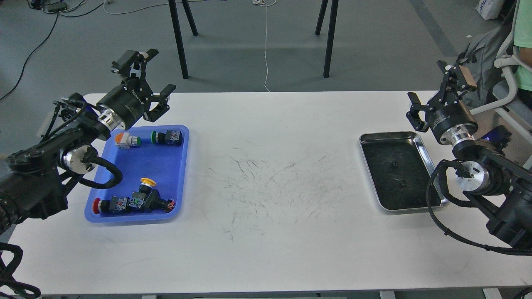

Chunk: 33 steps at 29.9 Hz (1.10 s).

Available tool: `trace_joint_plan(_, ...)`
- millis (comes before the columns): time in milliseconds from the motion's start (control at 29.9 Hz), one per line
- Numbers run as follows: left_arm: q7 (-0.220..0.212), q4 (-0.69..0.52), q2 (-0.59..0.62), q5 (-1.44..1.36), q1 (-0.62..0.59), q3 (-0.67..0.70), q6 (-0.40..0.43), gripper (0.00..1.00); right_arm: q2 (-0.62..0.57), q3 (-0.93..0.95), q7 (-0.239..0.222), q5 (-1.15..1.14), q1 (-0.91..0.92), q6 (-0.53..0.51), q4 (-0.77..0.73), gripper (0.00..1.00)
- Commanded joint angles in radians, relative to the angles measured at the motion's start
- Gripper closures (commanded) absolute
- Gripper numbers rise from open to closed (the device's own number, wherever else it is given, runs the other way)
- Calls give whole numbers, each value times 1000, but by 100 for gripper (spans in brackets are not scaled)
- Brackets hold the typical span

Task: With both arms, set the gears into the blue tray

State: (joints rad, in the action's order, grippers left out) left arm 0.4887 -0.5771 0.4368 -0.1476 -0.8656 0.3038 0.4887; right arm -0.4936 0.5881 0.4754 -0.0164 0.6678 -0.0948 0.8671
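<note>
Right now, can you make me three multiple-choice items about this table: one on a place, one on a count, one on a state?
1. Where do the gears lie?
A. in the blue tray
B. in the steel tray
C. on the bare table

2. How many switches are in the blue tray?
A. two
B. four
C. seven

3. How is the left hand?
A. open, holding nothing
B. shut on a gear
C. shut on a switch

Answers:
1 B: both small dark wheels sit on the dark bottom of the steel tray.
2 B: the switches show orange, green, yellow and red caps.
3 A: its fingers stand apart above the table, with nothing between them.
</note>
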Motion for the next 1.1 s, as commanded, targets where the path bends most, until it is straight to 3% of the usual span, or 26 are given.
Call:
trace_joint_plan(0,0,6,-3,-1,0,0,0,0,4,-2,0,0,1,0,0,1)
trace_joint_plan(368,0,10,-10,-1,-4,-2,0,0,-16,-21,-11,0,1,-22,15,1)
trace_joint_plan(502,0,13,-15,-1,-10,0,0,0,-84,-43,-17,1,6,-34,45,1)
trace_joint_plan(736,0,23,-33,-1,-12,0,0,0,-275,-226,-69,-46,55,-83,159,1)
trace_joint_plan(970,0,23,-33,-1,-12,1,0,0,-393,-460,-138,-192,182,-80,191,1)
trace_joint_plan(1070,0,23,-35,-1,-12,1,0,0,-428,-582,-144,-252,240,-80,194,1)
